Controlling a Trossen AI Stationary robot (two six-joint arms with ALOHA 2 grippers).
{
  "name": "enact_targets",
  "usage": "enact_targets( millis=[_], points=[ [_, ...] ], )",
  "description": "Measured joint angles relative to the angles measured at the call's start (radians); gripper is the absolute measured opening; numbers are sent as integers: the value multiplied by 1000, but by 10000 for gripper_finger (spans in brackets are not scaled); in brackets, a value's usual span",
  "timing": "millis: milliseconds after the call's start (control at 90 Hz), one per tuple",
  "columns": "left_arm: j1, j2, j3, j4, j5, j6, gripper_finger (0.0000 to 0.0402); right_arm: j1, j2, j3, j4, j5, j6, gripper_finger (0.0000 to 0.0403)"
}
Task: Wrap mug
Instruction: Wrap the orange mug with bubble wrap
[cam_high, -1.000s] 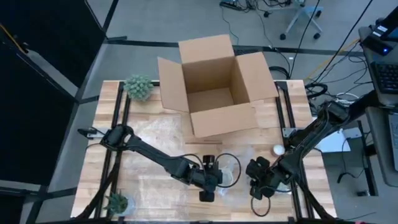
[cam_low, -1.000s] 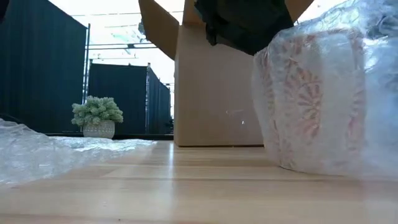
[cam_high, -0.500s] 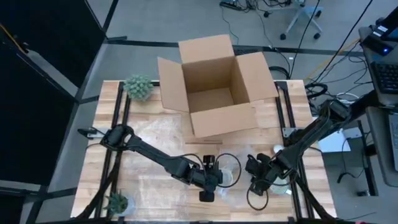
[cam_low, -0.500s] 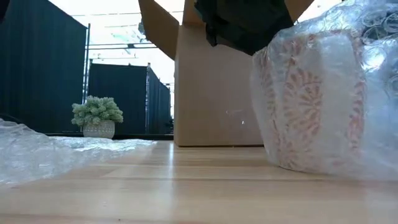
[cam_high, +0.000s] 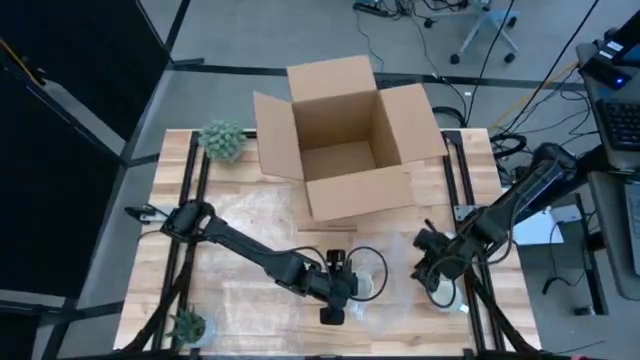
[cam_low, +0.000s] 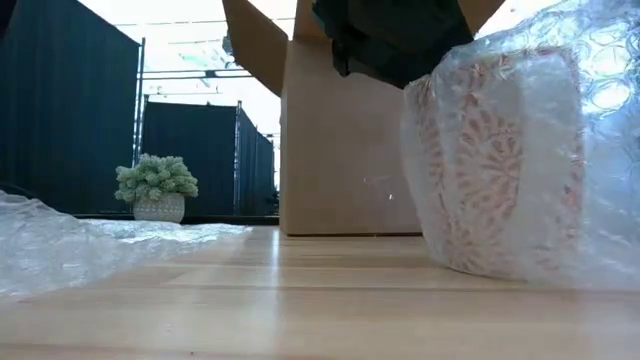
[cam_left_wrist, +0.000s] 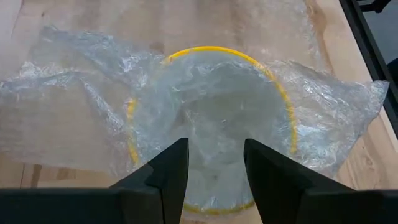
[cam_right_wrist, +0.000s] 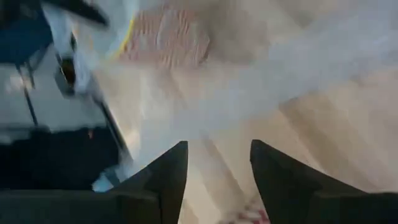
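Two grippers work near the front of the table (cam_high: 230, 290), and the mug (cam_low: 495, 165), a patterned cup with a yellow rim, stands there under a loose sheet of bubble wrap (cam_left_wrist: 93, 118) that drapes over its mouth and down its side. The left gripper (cam_left_wrist: 214, 168) hangs directly above the mug's opening with its fingers spread apart and holding nothing. The right gripper (cam_high: 432, 272) sits off to the mug's right beside the table's edge; its fingers also stand parted with nothing clearly between them, though its wrist view is smeared. The cardboard box (cam_high: 345, 135) waits open behind. The likely trouble is the film: unheld by either gripper, it could spring back off the mug, or a descending left gripper could snag it and tip the mug.
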Motion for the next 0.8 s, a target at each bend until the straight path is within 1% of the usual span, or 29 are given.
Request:
enact_targets(
  millis=[189, 456, 611, 800],
  points=[
    [0, 0, 0, 0, 1, 0, 146, -23, 48, 0, -60, -4, 141, 162],
    [0, 0, 0, 0, 6, 0, 146, -23, 167, -2, -200, -16, 235, 162],
    [0, 0, 0, 1, 19, 0, 146, -23, 230, -2, -184, -65, 237, 162],
    [0, 0, 0, 0, 20, 0, 146, -25, 293, -2, -51, -66, 200, 162]
  ],
)
